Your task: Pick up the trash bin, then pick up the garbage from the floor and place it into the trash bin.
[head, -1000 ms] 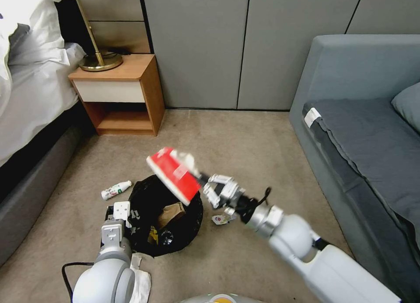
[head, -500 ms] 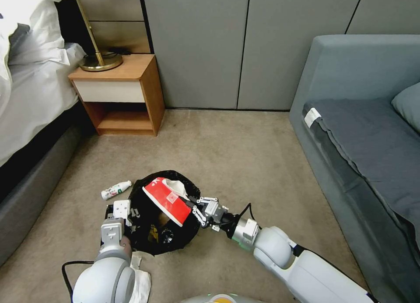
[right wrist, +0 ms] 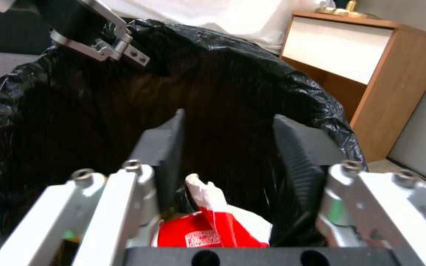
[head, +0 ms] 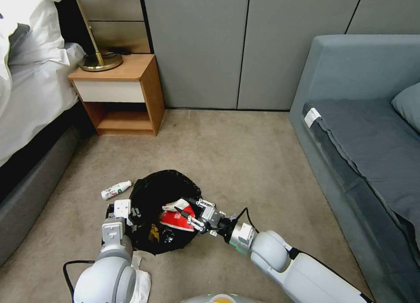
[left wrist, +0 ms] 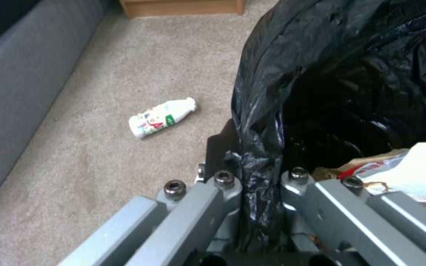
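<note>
Right claw (head: 189, 215): hangs over the mouth of the trash bin, its fingers (right wrist: 166, 147) spread apart with nothing pinched between them; the red carton lies loose below them.
Left claw (left wrist: 260, 184): pressed together on the left rim of the trash bin, the black bag folded between its two fingers, so it holds the bin by the edge.
Trash bin (head: 151, 193): sits on the carpet between the two arms, mouth open upward, in front of the robot and well apart from the nightstand (head: 127, 90).
Red carton (head: 175, 217): rests inside the bin, on the side toward the right claw, tilted, with a white torn flap sticking up; it looks already dropped.
White bottle (head: 116, 190): lies on its side on the floor just beyond the bin's left edge, cap pointing away from the robot and toward the bin.
Deciding relation: the bottle lies on the left arm's side, but that arm is busy with the bin; the free right claw would probably have to cross over the bin and close across the bottle's long axis.
White tissue (head: 142, 279): crumpled on the floor beside the left arm, nearer the robot than the bin.
</note>
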